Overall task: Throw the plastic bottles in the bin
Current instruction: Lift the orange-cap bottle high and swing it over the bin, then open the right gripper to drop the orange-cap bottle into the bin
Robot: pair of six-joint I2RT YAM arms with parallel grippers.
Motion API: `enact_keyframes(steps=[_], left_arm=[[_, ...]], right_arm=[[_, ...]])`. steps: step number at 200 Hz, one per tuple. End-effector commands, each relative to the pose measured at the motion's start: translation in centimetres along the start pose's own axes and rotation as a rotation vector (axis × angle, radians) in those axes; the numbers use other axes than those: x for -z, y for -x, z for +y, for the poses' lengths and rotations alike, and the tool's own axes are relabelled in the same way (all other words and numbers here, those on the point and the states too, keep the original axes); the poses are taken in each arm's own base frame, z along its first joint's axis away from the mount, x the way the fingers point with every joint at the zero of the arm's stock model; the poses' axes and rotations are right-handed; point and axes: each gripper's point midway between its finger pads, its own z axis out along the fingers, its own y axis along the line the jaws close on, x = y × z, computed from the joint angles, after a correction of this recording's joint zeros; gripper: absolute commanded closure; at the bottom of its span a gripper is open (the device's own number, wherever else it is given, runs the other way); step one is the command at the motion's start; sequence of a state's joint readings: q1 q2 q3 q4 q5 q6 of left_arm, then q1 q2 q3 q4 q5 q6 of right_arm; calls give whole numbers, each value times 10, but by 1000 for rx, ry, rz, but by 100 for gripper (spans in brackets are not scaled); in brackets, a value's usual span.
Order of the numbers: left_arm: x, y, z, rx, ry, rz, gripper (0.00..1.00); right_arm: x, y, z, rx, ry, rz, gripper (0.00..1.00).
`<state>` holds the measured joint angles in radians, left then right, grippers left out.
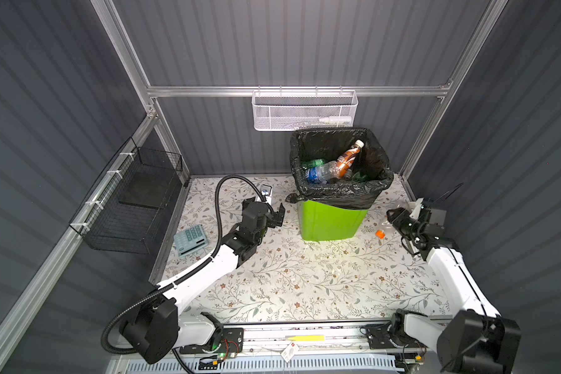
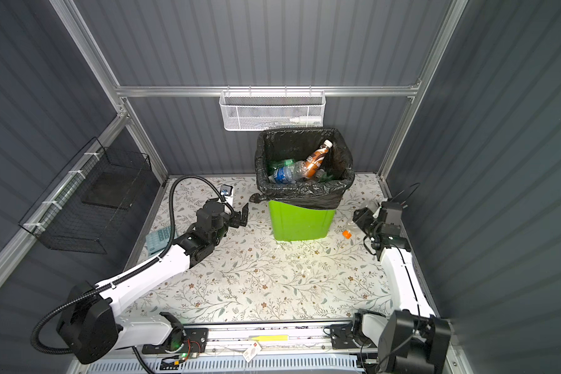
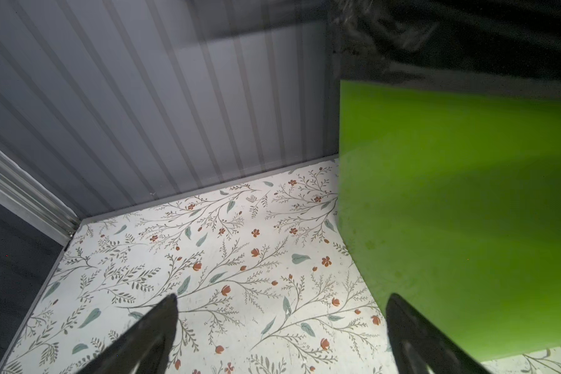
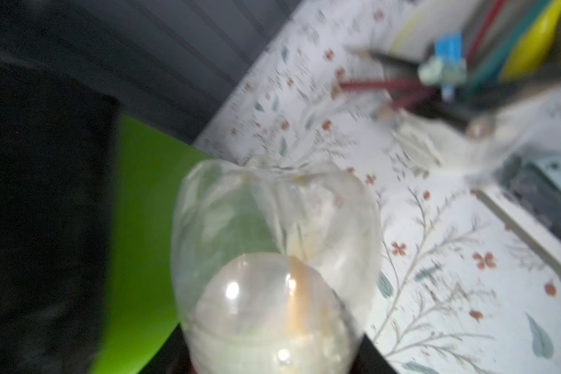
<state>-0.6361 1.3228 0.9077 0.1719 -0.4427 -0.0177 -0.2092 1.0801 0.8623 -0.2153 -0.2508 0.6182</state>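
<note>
Right tool, right of frame, is closed on a clear orange-capped bottle, near the bin at centre. Left tool gapes empty. Advice: raise bottle clear above the bag-lined rim before crossing, then release over the opening; thin plastic may slip.

No text legible: label lettering on the brown plastic bottle and the blue-labelled clear plastic bottle, upper centre, is too small.
</note>
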Motion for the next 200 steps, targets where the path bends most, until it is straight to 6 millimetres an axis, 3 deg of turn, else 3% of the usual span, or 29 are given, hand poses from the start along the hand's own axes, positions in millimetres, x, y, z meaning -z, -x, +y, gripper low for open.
enact_keyframes(steps=[1, 32, 38, 67, 83, 100, 116, 118, 133, 146, 149, 157, 163, 166, 177, 184, 194, 200], left_arm=[[-7, -8, 0, 53, -4, 23, 0], [-19, -33, 0, 67, 9, 93, 0], [-21, -39, 1, 67, 14, 110, 0], [-28, -64, 2, 73, 28, 173, 0], [-30, -72, 1, 77, 28, 193, 0], [-31, -76, -1, 80, 20, 203, 0], [-32, -77, -3, 81, 12, 207, 0], [-32, -77, -3, 81, 12, 206, 0], [-32, -78, -3, 82, 11, 208, 0], [-33, -78, -4, 82, 8, 211, 0], [-33, -79, -3, 84, 9, 212, 0], [-33, -79, -4, 87, 8, 212, 0], [-34, -80, -4, 87, 8, 215, 0], [-34, -79, -4, 89, 8, 214, 0], [-32, -79, -3, 92, 10, 216, 0], [-31, -79, -2, 91, 12, 217, 0], [-29, -79, -1, 84, 15, 218, 0], [-28, -78, 0, 80, 16, 218, 0]], right_arm=[[56, 55, 51, 173, 84, -181, 46], [153, 140, 108, 303, 114, -489, 42], [179, 160, 121, 324, 123, -574, 41], [270, 215, 177, 361, 221, -849, 40], [295, 233, 203, 325, 331, -926, 39], [300, 246, 221, 231, 481, -957, 40], [283, 249, 238, 158, 635, -901, 40], [267, 251, 240, 146, 643, -871, 40], [227, 238, 268, 185, 689, -766, 39], [183, 209, 303, 280, 703, -632, 37], [165, 200, 310, 301, 704, -581, 37], [129, 173, 329, 346, 725, -436, 35], [97, 141, 341, 382, 757, -279, 33], [90, 134, 344, 393, 767, -245, 33], [48, 88, 349, 451, 743, -58, 24], [34, 73, 346, 489, 698, -13, 17], [27, 75, 339, 525, 600, -50, 2], [31, 86, 335, 522, 561, -109, 1]])
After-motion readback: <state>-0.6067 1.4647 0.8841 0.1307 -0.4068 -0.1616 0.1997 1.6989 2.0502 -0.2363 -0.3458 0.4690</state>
